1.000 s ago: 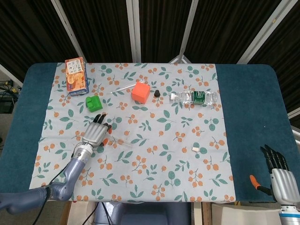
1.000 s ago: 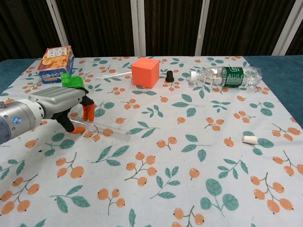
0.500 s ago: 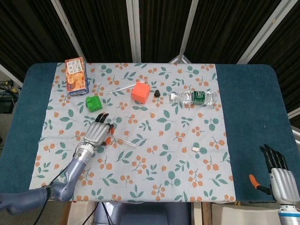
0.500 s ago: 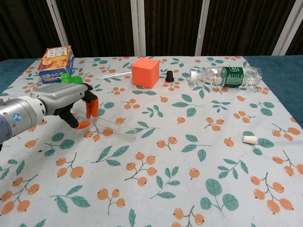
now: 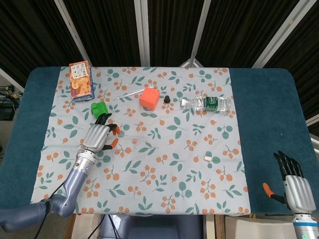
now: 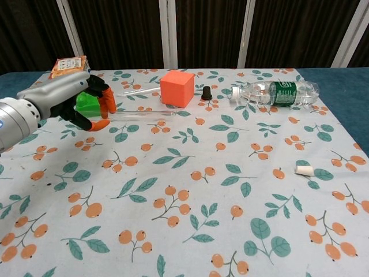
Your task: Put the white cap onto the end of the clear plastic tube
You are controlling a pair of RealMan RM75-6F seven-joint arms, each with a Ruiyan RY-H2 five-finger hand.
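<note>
No lettering is coming through clearly anywhere. The green label on the water bottle (image 6: 275, 92) is showing only blurred white marks, and the orange snack box (image 5: 81, 81), lying well to the left of that bottle, is carrying print too small to read.
</note>
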